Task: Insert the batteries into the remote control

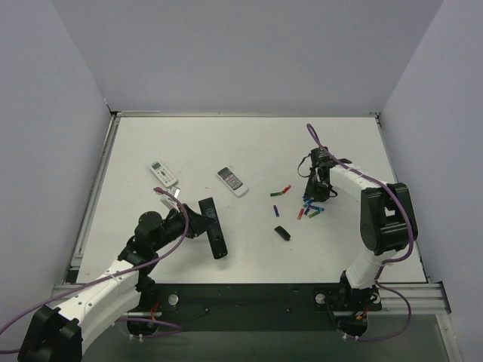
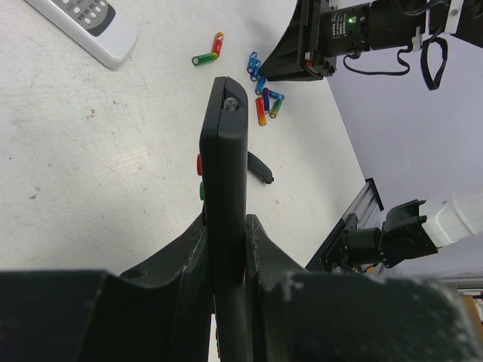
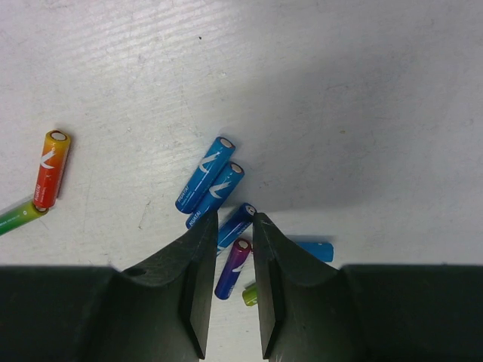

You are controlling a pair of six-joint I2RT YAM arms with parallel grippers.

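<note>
Left claw clamps long slim black remote edge-on, presumably for loading; right claw, narrowly parted and empty, hovers over small coloured cylinder batteries at 3 o'clock.

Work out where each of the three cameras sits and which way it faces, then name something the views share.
Top external: above and behind the bases, looking down on the table; left arm and right arm both show.
Left wrist: on the left arm, looking along the left gripper, shut on the black remote, toward the right arm; own fingers show.
Right wrist: on the right arm, looking straight down past the right gripper at the batteries; own fingers show.
Shared: the batteries appear in all three views.
</note>
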